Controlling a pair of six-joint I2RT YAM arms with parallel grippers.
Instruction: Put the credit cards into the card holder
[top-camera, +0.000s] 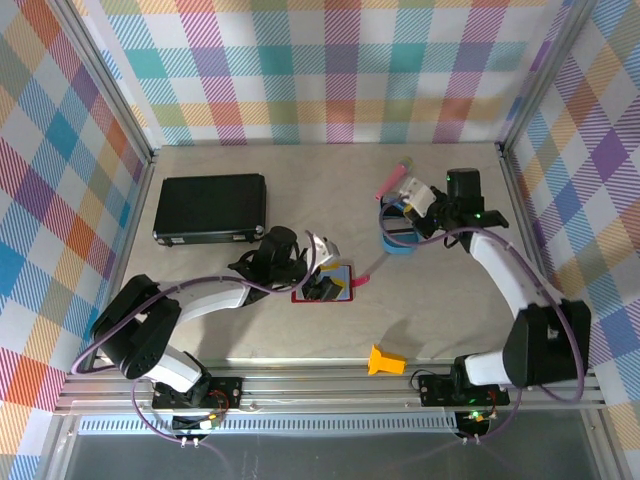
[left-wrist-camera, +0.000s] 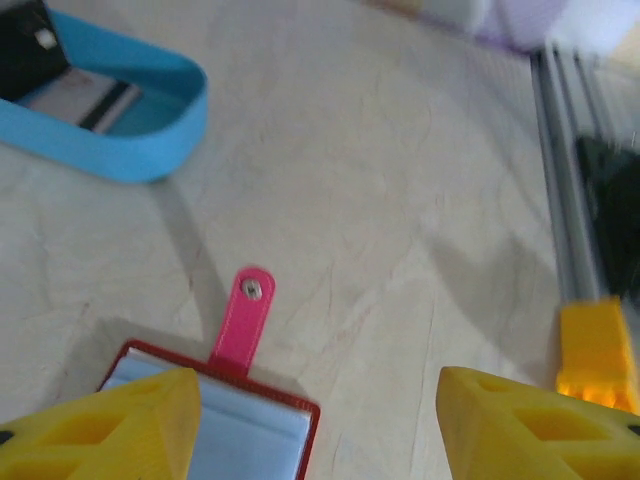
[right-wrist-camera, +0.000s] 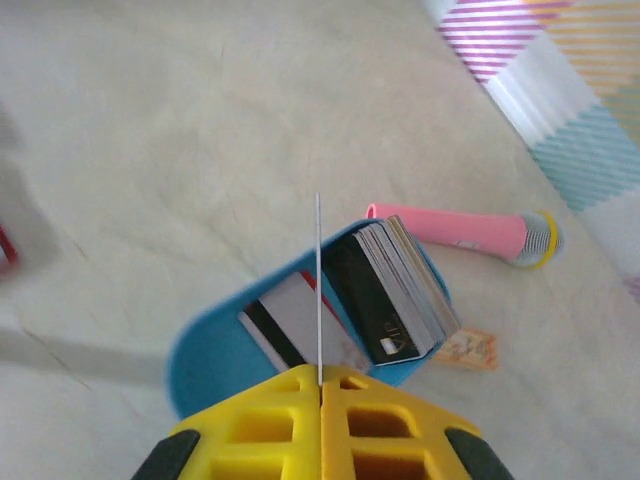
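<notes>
Early going, I judge: the right end effector (right-wrist-camera: 320, 378) is clamped on a single credit card (right-wrist-camera: 318, 270), held edge-on above the blue tray (right-wrist-camera: 200, 345), where the stack of credit cards (right-wrist-camera: 395, 295) waits. The card holder (left-wrist-camera: 250, 430) lies open mid-desk beneath the left end effector (left-wrist-camera: 318, 400), whose fingers are apart.

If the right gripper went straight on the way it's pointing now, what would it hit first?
Most likely the bare table top beyond the blue tray: the thin card pinched in the right gripper already points past the tray, though depth is unclear.
</notes>
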